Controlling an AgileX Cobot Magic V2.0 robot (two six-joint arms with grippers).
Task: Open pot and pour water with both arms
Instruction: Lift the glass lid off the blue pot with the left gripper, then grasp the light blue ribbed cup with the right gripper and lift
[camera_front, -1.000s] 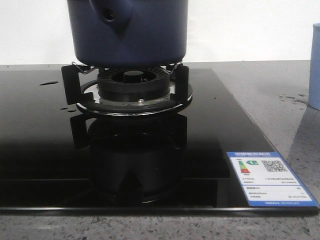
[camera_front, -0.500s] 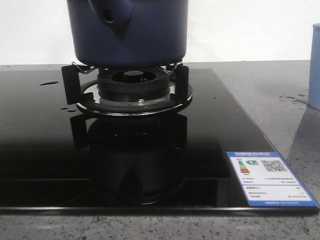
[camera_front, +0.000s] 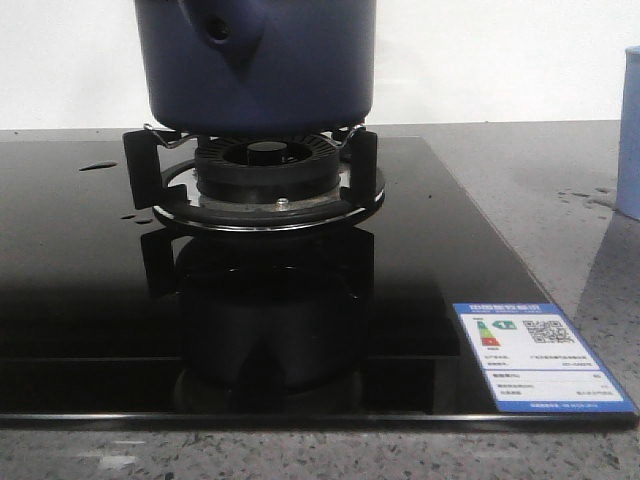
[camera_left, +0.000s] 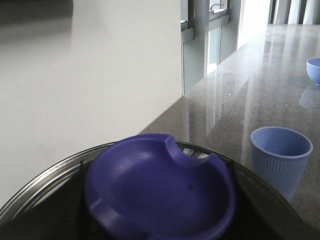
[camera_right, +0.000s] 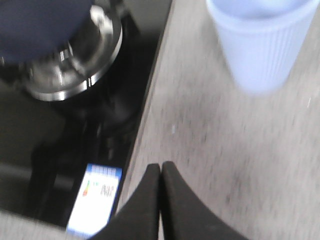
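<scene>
The dark navy pot (camera_front: 260, 60) stands on the burner grate (camera_front: 255, 175); its handle stub with the round hole (camera_front: 220, 30) faces the front. In the left wrist view its steel-rimmed lid (camera_left: 40, 187) carries a blue dish-shaped knob (camera_left: 160, 190) right under the camera. The left fingers do not show clearly against the dark lid. My right gripper (camera_right: 161, 166) is shut and empty above the grey counter, beside the stove's right edge. The pot also shows in the right wrist view (camera_right: 40, 25).
A pale blue ribbed cup (camera_right: 257, 40) stands on the counter right of the stove; it also shows in the front view (camera_front: 630, 130) and the left wrist view (camera_left: 280, 157). A blue bowl (camera_left: 314, 70) sits farther along. An energy label (camera_front: 540, 355) marks the black glass hob's corner.
</scene>
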